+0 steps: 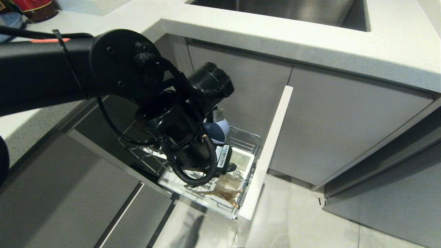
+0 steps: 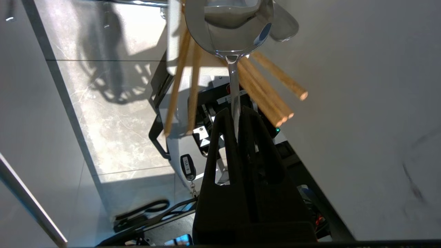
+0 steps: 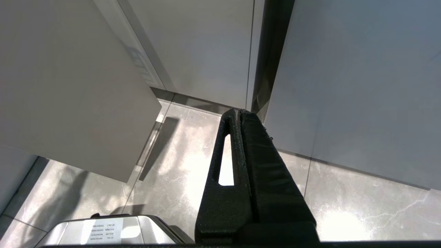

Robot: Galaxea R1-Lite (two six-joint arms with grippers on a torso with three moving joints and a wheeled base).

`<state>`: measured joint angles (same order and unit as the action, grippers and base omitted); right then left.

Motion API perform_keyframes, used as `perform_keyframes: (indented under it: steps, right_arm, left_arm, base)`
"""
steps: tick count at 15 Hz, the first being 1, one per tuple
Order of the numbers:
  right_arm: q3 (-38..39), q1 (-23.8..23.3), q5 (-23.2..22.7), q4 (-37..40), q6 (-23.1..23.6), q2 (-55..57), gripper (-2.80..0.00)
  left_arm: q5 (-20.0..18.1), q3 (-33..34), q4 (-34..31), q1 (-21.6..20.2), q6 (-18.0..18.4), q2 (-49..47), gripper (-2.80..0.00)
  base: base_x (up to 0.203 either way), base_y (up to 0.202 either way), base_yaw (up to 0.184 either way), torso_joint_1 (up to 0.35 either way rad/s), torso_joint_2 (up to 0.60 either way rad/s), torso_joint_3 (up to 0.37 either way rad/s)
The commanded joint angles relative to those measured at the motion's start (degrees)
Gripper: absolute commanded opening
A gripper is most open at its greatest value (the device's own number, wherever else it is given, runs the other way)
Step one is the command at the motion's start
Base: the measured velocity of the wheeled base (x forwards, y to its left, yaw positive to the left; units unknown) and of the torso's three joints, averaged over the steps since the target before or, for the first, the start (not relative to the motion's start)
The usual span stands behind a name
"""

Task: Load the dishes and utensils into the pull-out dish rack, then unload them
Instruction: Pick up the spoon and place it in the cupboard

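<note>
The left gripper (image 2: pixel 237 119), clamped on the spoon (image 2: pixel 234 69) handle above the utensil box (image 1: pixel 225 187) beside the chopsticks (image 2: pixel 265 100), should probably move the spoon straight along its handle, avoiding snags.

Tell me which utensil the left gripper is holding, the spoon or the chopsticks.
The spoon. Its thin silver handle runs between the shut fingers of the left gripper. The wooden chopsticks stand loose on both sides of it, and no finger touches them.
</note>
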<state>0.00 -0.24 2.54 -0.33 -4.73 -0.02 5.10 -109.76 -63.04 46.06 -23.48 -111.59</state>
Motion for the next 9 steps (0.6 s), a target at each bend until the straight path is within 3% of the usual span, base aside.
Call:
perform_keyframes:
  steps: [1, 9]
  right_arm:
    - [0.00, -0.02, 0.01, -0.02, -0.02, -0.24, -2.80]
    - [0.00, -0.02, 0.01, -0.02, -0.02, -0.24, -2.80]
  left_arm:
    - [0.00, -1.07, -0.23, 0.18, -0.02, -3.15, -2.80]
    - [0.00, -1.33, 4.32, -0.62, 0.09, -6.53, -2.80]
  base:
    - [0.000, 0.000, 0.000, 0.000, 0.00, 0.000]
    - [0.000, 0.000, 0.000, 0.000, 0.00, 0.000]
